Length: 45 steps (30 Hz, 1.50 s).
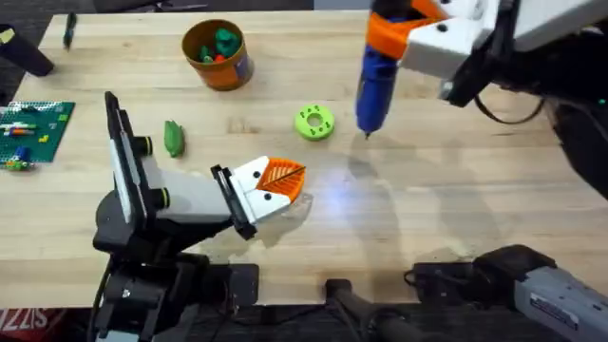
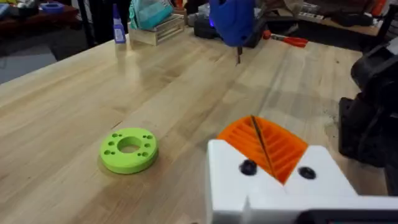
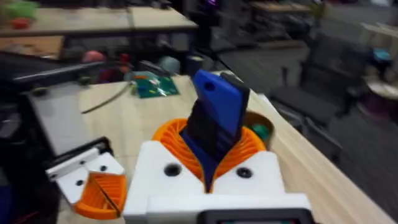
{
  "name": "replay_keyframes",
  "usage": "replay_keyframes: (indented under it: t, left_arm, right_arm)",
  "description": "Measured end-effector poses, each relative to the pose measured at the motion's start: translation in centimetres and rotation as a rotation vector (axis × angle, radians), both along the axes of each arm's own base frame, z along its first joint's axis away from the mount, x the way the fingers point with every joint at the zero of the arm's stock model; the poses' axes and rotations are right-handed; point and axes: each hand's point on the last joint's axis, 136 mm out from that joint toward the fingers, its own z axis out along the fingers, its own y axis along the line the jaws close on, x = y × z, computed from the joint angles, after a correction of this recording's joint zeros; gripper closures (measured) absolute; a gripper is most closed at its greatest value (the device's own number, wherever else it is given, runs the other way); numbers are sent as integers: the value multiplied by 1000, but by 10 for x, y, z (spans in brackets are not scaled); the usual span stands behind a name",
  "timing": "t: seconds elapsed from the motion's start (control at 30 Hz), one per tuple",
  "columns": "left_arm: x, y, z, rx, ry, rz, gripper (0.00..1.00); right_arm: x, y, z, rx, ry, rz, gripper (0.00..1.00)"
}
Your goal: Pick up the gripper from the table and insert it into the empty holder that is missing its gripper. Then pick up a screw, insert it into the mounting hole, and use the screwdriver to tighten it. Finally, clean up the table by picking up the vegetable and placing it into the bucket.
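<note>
My right gripper [image 1: 394,38] is shut on the blue screwdriver [image 1: 375,81], held upright above the table with its thin bit pointing down to the right of a green ring. The right wrist view shows the screwdriver [image 3: 214,115] clamped between my orange pads. My left gripper [image 1: 293,179] lies low over the table's middle, its orange pads pressed together. The green vegetable [image 1: 174,138] lies on the table left of it. The orange bucket [image 1: 217,55] stands at the back with small toys inside. The gripper finger is in its holder on my left arm, with the screw in its hole.
A bright green flat ring [image 1: 313,122] with dark holes lies between the two grippers, also seen as the ring [image 2: 129,149] in the left wrist view. A green brick board [image 1: 28,133] sits at the table's left edge. Bare wood stretches in front of and right of the ring.
</note>
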Motion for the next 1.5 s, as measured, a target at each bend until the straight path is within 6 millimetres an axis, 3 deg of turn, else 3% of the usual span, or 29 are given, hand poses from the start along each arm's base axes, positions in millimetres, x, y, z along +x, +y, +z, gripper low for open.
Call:
replay_keyframes:
  t: [0.3, 0.5, 1.07, 1.5]
  left_arm:
    - [0, 0, 0, 0, 0, 0, 994]
    - [0, 0, 0, 0, 0, 0, 994]
    - [0, 0, 0, 0, 0, 0, 994]
    - [0, 0, 0, 0, 0, 0, 994]
  right_arm:
    - [-46, 49, 19, 46, -164, 282, 979]
    - [-56, 68, 26, 96, -136, 306, 979]
    - [-70, 82, 44, 170, -145, 322, 979]
    - [-76, 104, 40, 198, -151, 356, 979]
